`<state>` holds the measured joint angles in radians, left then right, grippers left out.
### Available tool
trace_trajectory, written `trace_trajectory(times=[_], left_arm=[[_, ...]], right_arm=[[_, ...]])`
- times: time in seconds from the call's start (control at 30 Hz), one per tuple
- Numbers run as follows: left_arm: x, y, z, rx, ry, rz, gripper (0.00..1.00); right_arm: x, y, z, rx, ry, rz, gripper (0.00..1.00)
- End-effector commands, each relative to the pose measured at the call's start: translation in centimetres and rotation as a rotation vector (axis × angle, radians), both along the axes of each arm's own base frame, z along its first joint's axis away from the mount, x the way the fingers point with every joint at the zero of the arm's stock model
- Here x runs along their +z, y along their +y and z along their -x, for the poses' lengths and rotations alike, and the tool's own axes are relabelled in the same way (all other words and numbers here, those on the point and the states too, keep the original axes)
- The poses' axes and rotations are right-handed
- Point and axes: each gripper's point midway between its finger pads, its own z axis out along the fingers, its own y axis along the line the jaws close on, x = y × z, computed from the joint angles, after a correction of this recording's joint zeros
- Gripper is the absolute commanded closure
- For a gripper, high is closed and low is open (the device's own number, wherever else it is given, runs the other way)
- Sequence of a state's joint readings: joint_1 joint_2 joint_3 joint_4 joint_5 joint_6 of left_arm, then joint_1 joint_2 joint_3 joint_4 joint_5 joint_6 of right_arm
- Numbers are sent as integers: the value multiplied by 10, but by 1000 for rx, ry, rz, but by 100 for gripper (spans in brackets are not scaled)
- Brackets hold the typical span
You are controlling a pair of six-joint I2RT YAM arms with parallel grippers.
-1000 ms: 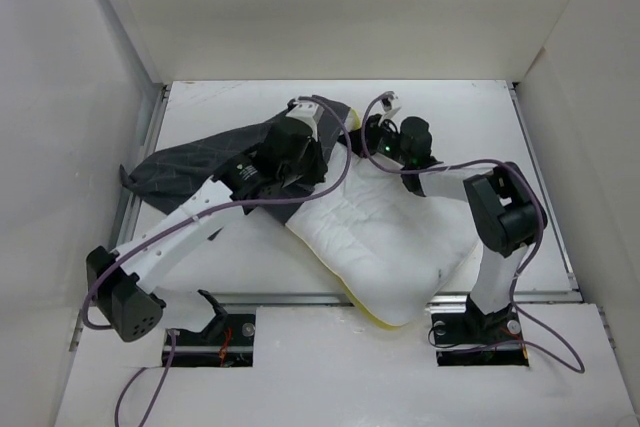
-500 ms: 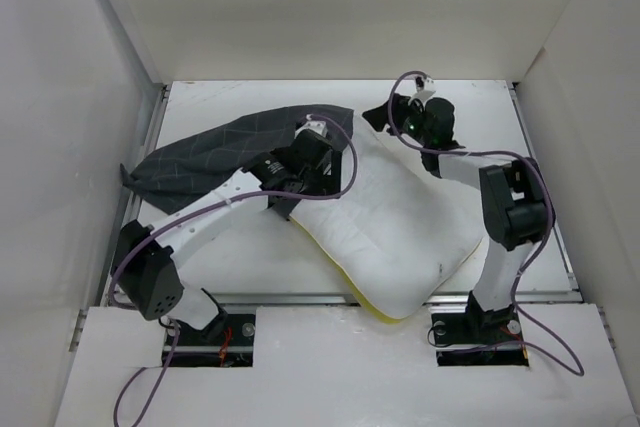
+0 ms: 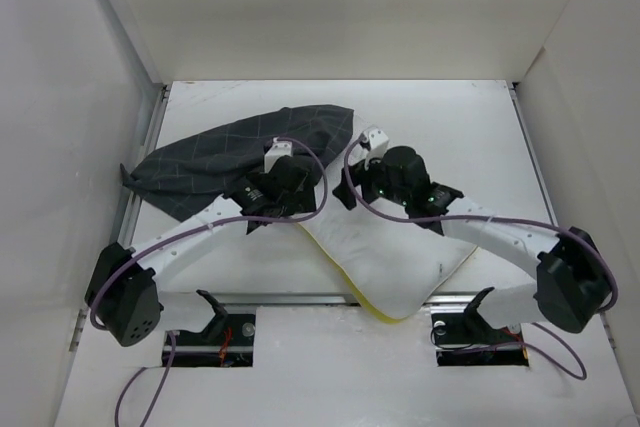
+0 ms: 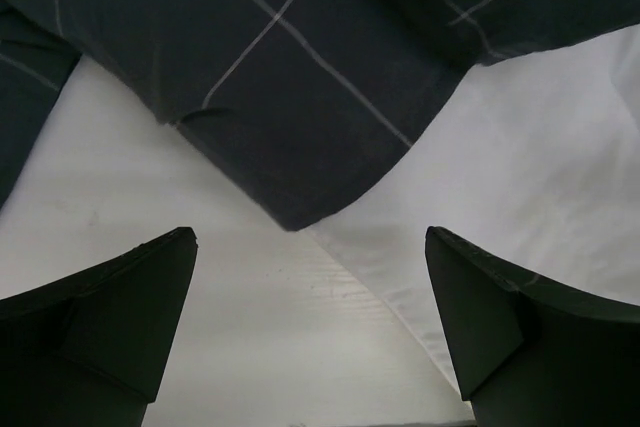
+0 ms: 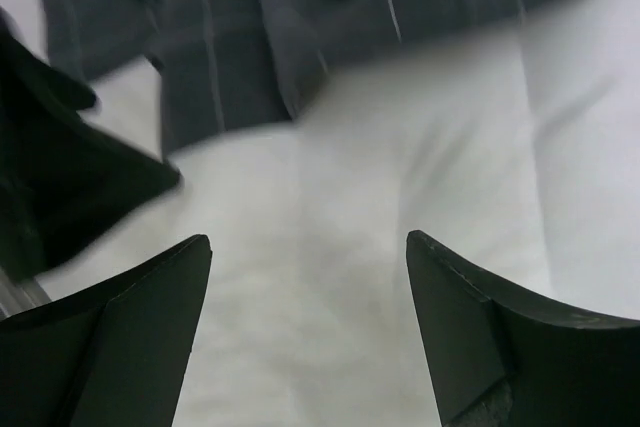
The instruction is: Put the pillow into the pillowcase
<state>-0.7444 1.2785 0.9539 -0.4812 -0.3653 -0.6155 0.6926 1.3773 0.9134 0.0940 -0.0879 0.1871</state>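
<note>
The pillow (image 3: pixel 400 257) lies diagonally on the worktop (image 3: pixel 480 127), long axis far-left to near-right. The pillowcase (image 3: pixel 235 152) extends off the pillow's far-left end, its hem corner overlapping that end. The left end effector (image 4: pixel 310 237) and right end effector (image 5: pixel 308 240) both hover over the same end, fingers spread and empty. The left one faces the hem corner squarely, so it is judged nearer for the hem grasp.

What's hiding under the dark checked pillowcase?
The right end of the pillowcase covers the far corner of the white pillow. The rest lies on the table. The cloth hides how far the pillow goes in, and whether it is inside or only underneath.
</note>
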Motion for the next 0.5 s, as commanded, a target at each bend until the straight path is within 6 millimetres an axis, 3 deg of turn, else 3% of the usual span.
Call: trace_trajectory(times=[0.0,0.03,0.17,0.2,0.33,0.43,0.47], left_arm=[[23,-18,-28,-24,-149,68,2],[22,-20,-30,-34,-153,61,4],[0,-2,-37,37,-125,-46,16],[-2,2,-40,54,-117,-64,23],[-13,-4,-40,25,-89,-69,23],[-16,-6,-38,-4,-79,-66,25],[-15,-5,-39,4,-85,-73,35]], right_arm=[[-38,-40,14,-120,105,101,16],[-25,-43,18,-120,85,83,16],[-11,-48,45,-26,39,146,16],[-5,-41,56,19,27,149,16],[-7,-43,75,52,29,176,14],[-7,-41,78,61,28,176,14],[-7,-38,81,74,27,176,14]])
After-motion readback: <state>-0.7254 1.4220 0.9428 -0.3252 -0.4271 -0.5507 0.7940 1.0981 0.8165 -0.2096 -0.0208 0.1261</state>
